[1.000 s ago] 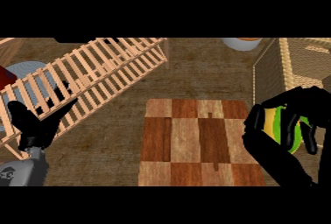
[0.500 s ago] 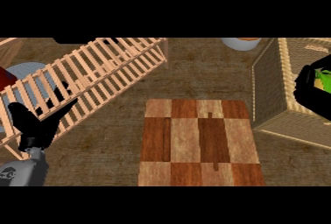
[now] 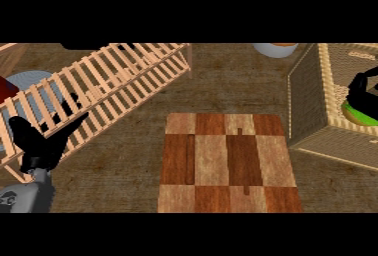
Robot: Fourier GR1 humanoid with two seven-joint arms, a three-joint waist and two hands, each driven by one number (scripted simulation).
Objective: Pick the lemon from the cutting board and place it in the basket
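At 3 o'clock: lemon held over basket

At 3 o'clock, cut by the view's edge, the right hand curls round the lemon, which sits under its fingers, inside the rim of the basket. The cutting board lies centre, just beside the basket. Open counter extends toward 8 o'clock, where the left hand rests, fingers relaxed, against the slatted rack.

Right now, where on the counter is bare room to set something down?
The board is bare. Bare counter lies between the rack, the board and the basket. Crowded: the left edge, with the rack and the left robot hand; the basket, where the right robot hand holds the lemon.
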